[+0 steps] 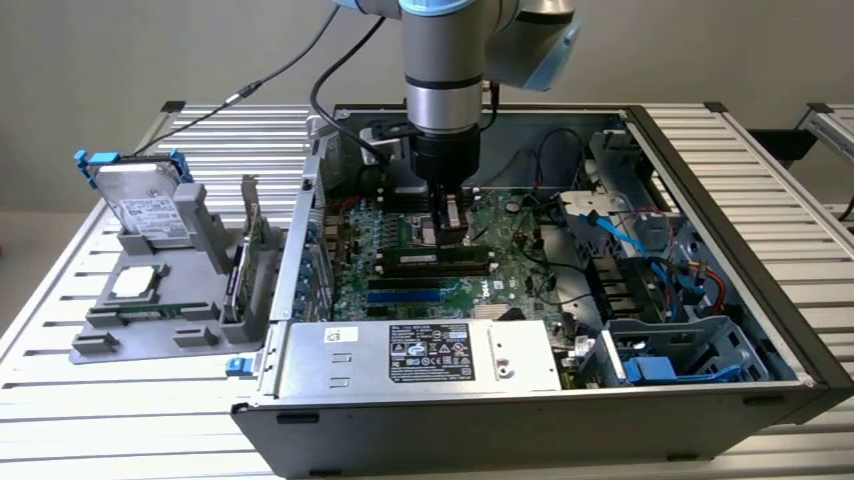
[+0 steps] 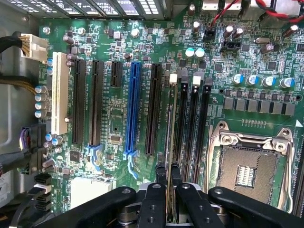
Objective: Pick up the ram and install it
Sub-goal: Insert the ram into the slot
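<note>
In the wrist view the ram appears edge-on as a thin green stick. My gripper is shut on it, with the black fingers pressed against both of its faces. The stick runs lengthwise along the outermost of the black memory slots, beside the white latch. Whether it touches that slot I cannot tell. From the exterior view, the gripper reaches straight down into the open computer case over the middle of the motherboard.
The CPU socket lies just past the memory slots, and a blue expansion slot and black ones lie on the other side. The case walls, cables and power supply hem in the arm. A grey fixture with a hard drive stands at the exterior view's left.
</note>
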`<action>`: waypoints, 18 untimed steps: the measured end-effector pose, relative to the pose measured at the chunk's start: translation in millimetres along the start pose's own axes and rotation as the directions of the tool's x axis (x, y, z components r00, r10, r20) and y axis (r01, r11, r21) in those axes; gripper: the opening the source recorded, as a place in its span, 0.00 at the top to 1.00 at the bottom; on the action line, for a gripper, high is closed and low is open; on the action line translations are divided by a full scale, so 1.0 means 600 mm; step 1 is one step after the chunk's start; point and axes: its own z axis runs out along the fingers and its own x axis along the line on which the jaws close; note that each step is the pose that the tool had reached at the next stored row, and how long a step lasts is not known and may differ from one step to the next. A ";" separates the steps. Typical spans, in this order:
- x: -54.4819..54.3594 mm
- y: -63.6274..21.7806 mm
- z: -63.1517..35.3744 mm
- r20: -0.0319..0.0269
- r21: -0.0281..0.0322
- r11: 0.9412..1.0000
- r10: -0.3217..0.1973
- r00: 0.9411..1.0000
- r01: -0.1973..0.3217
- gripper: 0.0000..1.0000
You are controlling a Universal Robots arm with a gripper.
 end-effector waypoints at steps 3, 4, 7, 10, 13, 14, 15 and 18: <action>0.000 0.000 0.001 0.000 0.000 1.000 0.001 1.000 -0.001 0.86; 0.001 0.000 0.002 0.000 0.000 1.000 0.002 1.000 -0.002 0.86; 0.002 0.000 0.003 0.000 -0.001 1.000 0.004 1.000 -0.004 0.86; 0.002 0.000 0.004 -0.001 -0.001 1.000 0.007 1.000 -0.007 0.86; 0.002 -0.001 0.005 0.000 -0.001 1.000 0.008 1.000 -0.008 0.86; 0.002 -0.001 0.005 0.000 -0.001 1.000 0.008 1.000 -0.008 0.86; 0.002 -0.001 0.006 0.000 -0.001 1.000 0.009 1.000 -0.009 0.86; 0.002 -0.002 0.007 0.000 -0.002 1.000 0.010 1.000 -0.010 0.86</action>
